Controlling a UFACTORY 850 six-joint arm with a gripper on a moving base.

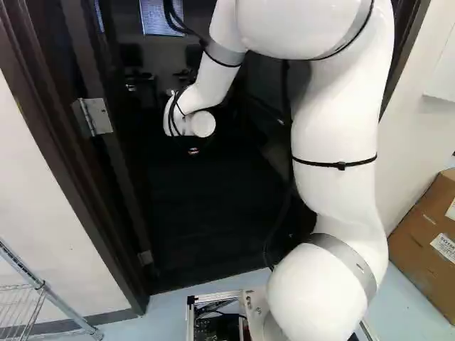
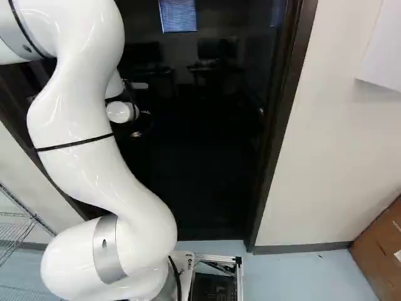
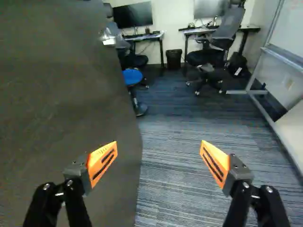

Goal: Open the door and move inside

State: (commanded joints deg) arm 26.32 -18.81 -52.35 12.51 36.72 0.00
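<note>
The gripper is a small dark shape below the white wrist in the left base view, inside the dark doorway. In the wrist view the gripper stands open, its orange-padded fingers wide apart with nothing gripped. A dark door panel lies ahead of and behind one finger, its free edge running between the two; whether that finger touches it I cannot tell. A shiny metal piece shows near the panel's far edge. The dark door frame surrounds the opening, with a metal hinge on its left side.
Beyond the doorway are carpet, desks with monitors, office chairs, a blue stool and a framed white board. Outside stand a wire rack at the left and a cardboard box at the right.
</note>
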